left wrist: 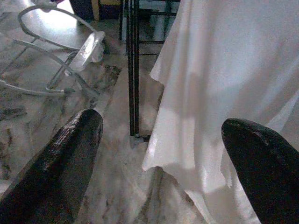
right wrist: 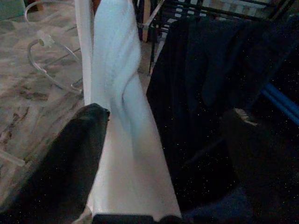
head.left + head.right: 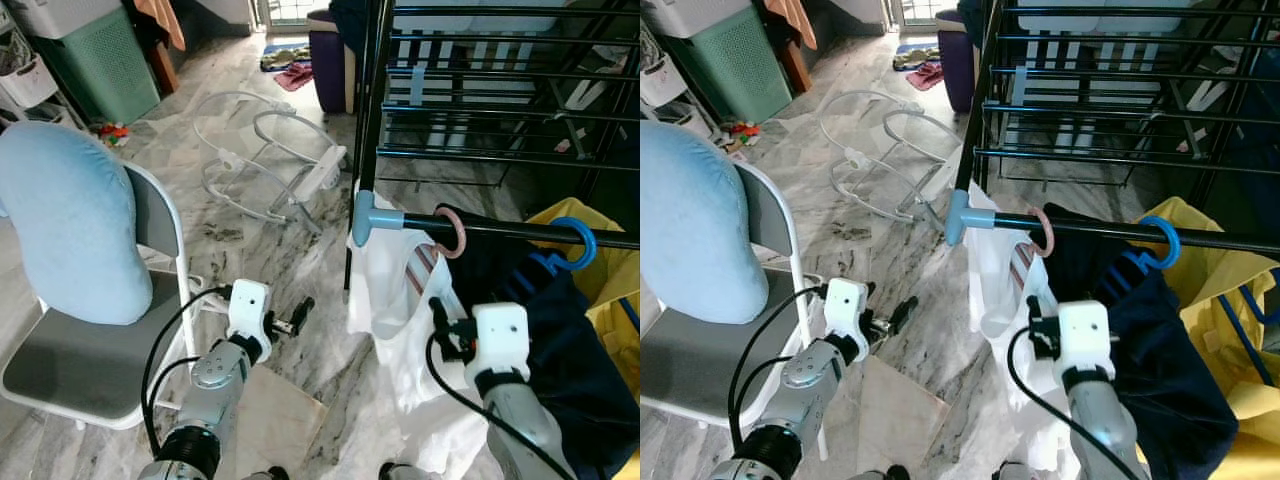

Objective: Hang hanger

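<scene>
While the pink hanger (image 3: 452, 232) already hooks the black rail (image 3: 520, 230) bearing the white garment (image 3: 385, 290), both spread, empty grippers, left gripper (image 3: 298, 315) low, right gripper (image 3: 437, 312) beside the cloth, could snag fabric and drag the hanger off.

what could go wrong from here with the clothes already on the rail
1. The right end effector, fingers spread, sits against the white garment and dark garment; a careless move might snag fabric and drag the pink hanger or blue hanger off the black rail.
2. The left end effector, open, is near the rack's upright and may bump it.
</scene>
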Tool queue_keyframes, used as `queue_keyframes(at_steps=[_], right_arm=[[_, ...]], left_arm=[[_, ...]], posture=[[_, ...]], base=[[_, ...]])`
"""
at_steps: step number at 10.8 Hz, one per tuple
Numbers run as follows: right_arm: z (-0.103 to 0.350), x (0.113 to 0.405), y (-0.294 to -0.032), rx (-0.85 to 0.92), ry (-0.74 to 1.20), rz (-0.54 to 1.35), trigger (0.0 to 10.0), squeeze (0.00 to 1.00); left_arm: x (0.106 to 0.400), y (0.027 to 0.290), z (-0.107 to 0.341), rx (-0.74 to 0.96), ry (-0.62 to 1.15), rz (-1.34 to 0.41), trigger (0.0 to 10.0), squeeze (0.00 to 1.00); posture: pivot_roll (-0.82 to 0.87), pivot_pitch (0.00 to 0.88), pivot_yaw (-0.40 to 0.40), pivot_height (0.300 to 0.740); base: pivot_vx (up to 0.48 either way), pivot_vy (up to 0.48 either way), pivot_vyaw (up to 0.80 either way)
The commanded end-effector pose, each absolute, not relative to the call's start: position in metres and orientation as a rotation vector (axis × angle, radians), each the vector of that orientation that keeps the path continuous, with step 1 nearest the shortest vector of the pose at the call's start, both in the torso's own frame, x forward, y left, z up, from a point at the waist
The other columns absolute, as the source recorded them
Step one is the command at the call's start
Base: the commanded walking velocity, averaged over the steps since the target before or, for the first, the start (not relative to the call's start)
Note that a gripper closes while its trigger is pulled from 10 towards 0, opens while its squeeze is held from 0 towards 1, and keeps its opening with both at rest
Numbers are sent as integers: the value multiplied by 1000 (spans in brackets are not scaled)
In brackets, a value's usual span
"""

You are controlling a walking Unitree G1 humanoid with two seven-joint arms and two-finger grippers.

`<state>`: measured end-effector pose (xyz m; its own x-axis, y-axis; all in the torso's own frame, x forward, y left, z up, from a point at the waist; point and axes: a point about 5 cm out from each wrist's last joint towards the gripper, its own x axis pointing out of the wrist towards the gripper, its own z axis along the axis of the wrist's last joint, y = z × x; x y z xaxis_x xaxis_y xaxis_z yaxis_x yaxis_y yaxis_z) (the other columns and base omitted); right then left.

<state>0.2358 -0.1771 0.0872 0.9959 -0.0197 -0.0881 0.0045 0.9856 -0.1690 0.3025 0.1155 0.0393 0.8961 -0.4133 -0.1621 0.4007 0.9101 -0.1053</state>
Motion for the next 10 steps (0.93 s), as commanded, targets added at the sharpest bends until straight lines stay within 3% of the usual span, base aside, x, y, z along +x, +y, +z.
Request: queue_keyframes(at_steps=[1, 8, 9, 10], right_arm=[[92, 234, -175, -156, 66, -5, 10000, 1000], [91, 236, -173, -156, 70, 6, 10000, 992], [92, 238, -175, -162, 69, 5, 10000, 925], [92, 238, -175, -163, 69, 5, 10000, 765]], left_arm=[[300, 120, 35, -52, 215, -401, 10000, 0], [299, 121, 32, -52, 229, -389, 10000, 0], [299, 119, 32, -53, 229, -390, 10000, 0], [299, 119, 32, -54, 228, -390, 10000, 0]], posture=[[-211, 142, 104, 740], [-205, 146, 96, 740], [-205, 142, 94, 740], [-205, 142, 94, 740]], base=[[-319, 0, 0], [-318, 0, 0], [-319, 0, 0], [-319, 0, 0]])
